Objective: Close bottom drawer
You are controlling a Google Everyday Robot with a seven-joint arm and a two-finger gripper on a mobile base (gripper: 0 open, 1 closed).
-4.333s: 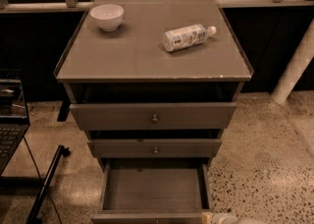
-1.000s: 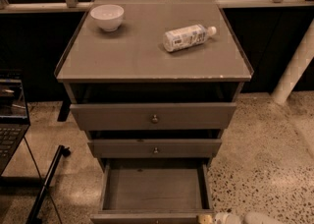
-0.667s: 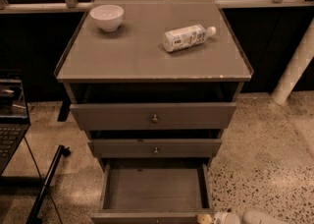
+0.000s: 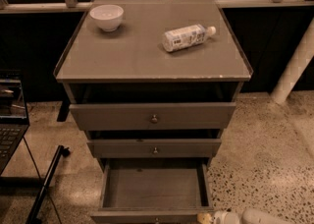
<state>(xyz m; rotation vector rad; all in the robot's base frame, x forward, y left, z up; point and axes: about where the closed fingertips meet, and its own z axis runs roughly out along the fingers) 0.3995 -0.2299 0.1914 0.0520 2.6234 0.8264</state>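
The bottom drawer (image 4: 153, 188) of the grey-brown cabinet is pulled far out and its shallow box is empty. Its front edge (image 4: 147, 215) lies at the bottom edge of the camera view, and its knob barely shows there. The middle drawer (image 4: 154, 148) and the top drawer (image 4: 153, 116) stand slightly out, each with a small round knob. My gripper (image 4: 221, 216) shows as a pale shape with a yellowish tip at the bottom edge, just right of the bottom drawer's front right corner.
A white bowl (image 4: 106, 16) and a lying plastic bottle (image 4: 187, 37) rest on the cabinet top (image 4: 127, 56). A laptop (image 4: 10, 120) on a stand is at the left. A white post (image 4: 294, 66) stands at the right. Speckled floor (image 4: 265, 159) surrounds the cabinet.
My gripper has come further into view at the bottom right, near the bottom drawer's front corner. The drawers, bowl and bottle have not moved.
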